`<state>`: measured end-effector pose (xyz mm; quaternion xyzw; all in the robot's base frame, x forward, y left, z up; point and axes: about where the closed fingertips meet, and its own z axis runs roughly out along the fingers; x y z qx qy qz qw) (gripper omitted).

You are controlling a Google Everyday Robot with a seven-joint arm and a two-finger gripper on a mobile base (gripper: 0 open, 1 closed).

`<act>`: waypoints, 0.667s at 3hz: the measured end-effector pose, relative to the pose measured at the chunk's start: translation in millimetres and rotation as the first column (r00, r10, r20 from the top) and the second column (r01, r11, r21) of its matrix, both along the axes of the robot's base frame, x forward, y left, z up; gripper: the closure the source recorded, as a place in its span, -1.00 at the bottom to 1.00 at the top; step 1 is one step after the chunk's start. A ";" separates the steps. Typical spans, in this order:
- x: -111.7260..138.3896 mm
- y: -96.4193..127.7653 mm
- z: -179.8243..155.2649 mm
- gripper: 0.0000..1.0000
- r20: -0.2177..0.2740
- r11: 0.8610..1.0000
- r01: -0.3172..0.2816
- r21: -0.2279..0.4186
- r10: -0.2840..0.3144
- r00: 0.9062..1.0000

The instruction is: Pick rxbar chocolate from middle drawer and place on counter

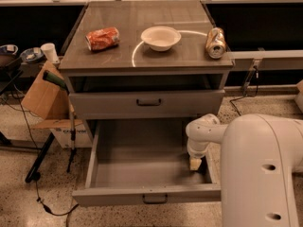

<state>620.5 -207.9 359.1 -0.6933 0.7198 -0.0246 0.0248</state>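
The middle drawer [137, 155] is pulled wide open at the bottom of the cabinet, and its smooth grey floor shows bare. My white arm reaches down into its right side. The gripper [195, 163] hangs low near the drawer's right wall, close to the floor, largely hidden by the arm's wrist. The rxbar chocolate is just visible at the gripper's fingertips. The counter [156, 15] is the glossy grey-brown cabinet top with a pale curved ring line.
On the counter lie a crushed orange can [102, 38], a white bowl [161, 37] and a gold can [216, 42]. The shallower drawer [147, 103] above is shut. A cardboard box [45, 96], a white cup [49, 52] and floor cables stand left of the cabinet.
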 end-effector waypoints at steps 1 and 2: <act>-4.1 -2.8 18.7 1.00 0.011 1.000 0.019 0.001 -0.019 1.000; -5.4 -0.7 39.6 1.00 0.027 1.000 0.024 -0.001 -0.024 0.999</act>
